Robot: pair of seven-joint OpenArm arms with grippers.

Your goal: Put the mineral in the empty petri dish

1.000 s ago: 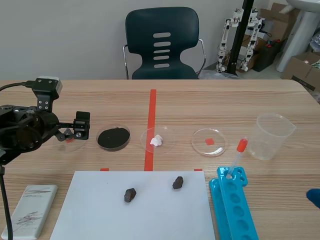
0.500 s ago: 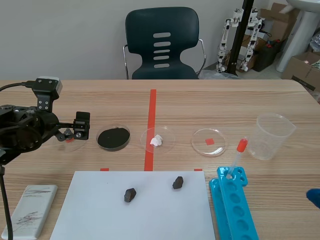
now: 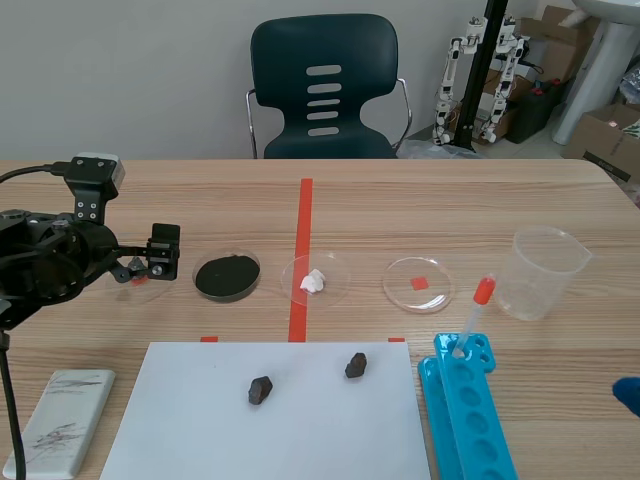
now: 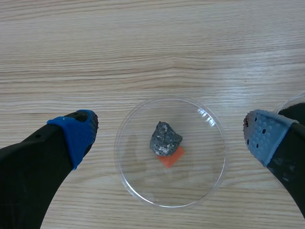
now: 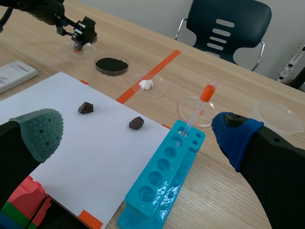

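Note:
A grey mineral lies in a clear petri dish over a red tape mark, directly below my left gripper. That gripper is open, its fingers apart on either side of the dish and touching nothing. In the scene view the left gripper hovers at the table's left over this dish. Two more dark minerals rest on a white sheet. An empty petri dish sits right of centre. My right gripper is open, off to the right of the sheet.
Between the dishes stand one dish of black powder and one with a white lump. A plastic cup is at the right. A blue tube rack holds a red-capped dropper. A flat white slab lies front left.

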